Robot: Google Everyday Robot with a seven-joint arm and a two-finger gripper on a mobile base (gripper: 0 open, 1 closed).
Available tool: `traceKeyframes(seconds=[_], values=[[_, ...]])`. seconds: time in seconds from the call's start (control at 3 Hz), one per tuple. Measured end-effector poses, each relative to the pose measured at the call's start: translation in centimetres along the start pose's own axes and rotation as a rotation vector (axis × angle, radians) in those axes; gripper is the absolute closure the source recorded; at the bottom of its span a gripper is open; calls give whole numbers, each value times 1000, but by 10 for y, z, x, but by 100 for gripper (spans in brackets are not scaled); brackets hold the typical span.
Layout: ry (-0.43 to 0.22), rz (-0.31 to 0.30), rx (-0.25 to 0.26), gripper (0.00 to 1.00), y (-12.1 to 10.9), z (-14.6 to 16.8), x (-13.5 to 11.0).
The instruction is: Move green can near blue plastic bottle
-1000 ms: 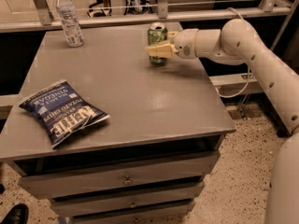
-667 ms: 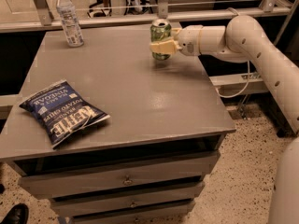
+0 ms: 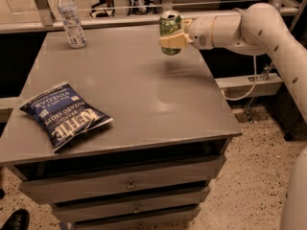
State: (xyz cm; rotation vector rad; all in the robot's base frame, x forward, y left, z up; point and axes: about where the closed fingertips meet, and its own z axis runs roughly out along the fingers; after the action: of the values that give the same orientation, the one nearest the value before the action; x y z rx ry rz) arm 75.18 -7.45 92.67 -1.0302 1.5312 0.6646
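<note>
The green can [image 3: 170, 25], green with a silver top, is held upright in the air above the table's far right part. My gripper [image 3: 171, 38] is shut on the green can, its pale fingers [image 3: 169, 41] wrapped round its lower half; the white arm reaches in from the right. The blue plastic bottle [image 3: 70, 17], clear with a white cap and a white-and-bluish label, stands upright at the table's far left corner, well to the left of the can.
A dark blue chip bag [image 3: 62, 113] lies flat on the grey table [image 3: 144, 95] at the front left. Drawers sit below the table's front edge. A rail runs behind the table. A shoe [image 3: 14, 220] shows at the floor's bottom left.
My gripper has lifted the green can off the table surface and carried it slightly up and to the right. The bottle and the chip bag have not moved.
</note>
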Motion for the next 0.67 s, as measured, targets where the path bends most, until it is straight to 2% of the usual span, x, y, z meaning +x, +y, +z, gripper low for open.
traceKeyframes(seconds=[0.67], values=[[19,-11,-65,100,21,47,-12]])
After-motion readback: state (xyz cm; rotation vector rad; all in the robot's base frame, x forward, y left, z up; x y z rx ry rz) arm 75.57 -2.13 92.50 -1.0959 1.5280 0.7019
